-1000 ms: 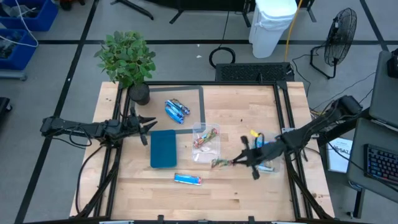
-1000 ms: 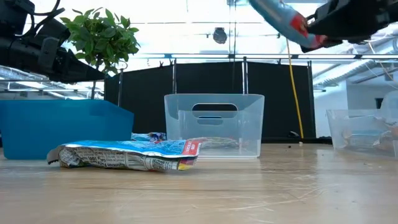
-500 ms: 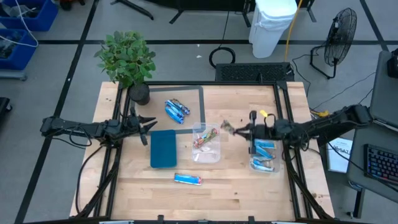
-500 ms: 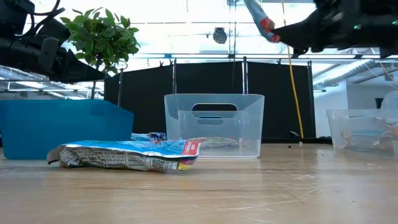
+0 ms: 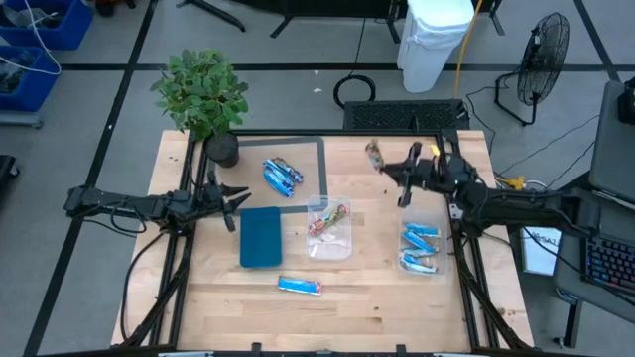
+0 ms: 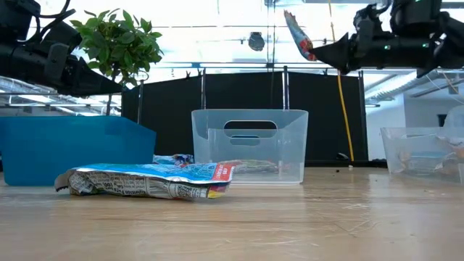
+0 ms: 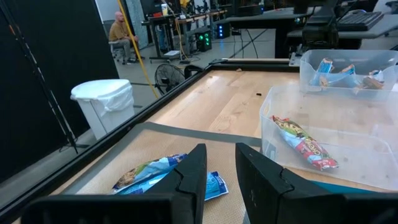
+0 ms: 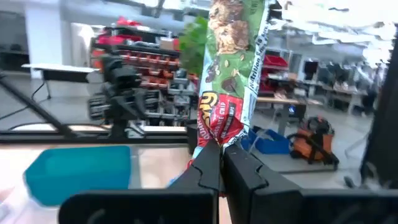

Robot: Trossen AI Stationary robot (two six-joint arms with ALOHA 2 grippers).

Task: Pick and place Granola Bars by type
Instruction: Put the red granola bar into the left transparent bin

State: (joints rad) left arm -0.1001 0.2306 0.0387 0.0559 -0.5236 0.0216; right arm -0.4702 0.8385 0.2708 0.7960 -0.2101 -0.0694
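My right gripper [image 5: 389, 167] is high over the table's far right part, shut on a red-and-green granola bar [image 5: 374, 153], which also shows in the low view [image 6: 297, 32] and the right wrist view [image 8: 230, 68]. Darker blue bars [image 5: 281, 175] lie on a grey mat. A clear tub [image 5: 343, 245] holds a red-and-green bar [image 5: 327, 218]. Another tub [image 5: 421, 266] holds light blue bars [image 5: 421, 236]. One blue-and-white bar [image 5: 300, 287] lies flat near the near edge. My left gripper [image 5: 241, 201] waits open at the left, above the teal tray [image 5: 260, 236]. My right gripper pinches the bar between its two fingers at the red end [image 8: 214, 140]. The fingers lie about level, pointing toward the table's left. The bar is lifted clear and stands tilted up past the fingertips [image 6: 319, 52], its green end uppermost.
A potted plant [image 5: 203, 94] stands at the far left corner. Dark frame rails [image 5: 451, 188] run along the table's sides. Bare wood shows between the two tubs and along the near edge. A person sits far off in the room [image 7: 118, 28].
My right gripper, shut on the red-and-green bar throughout, has swung from beside the middle tub toward the table's far edge, rising as it went. The bar has gone with it and turned from slanting sideways to nearly upright.
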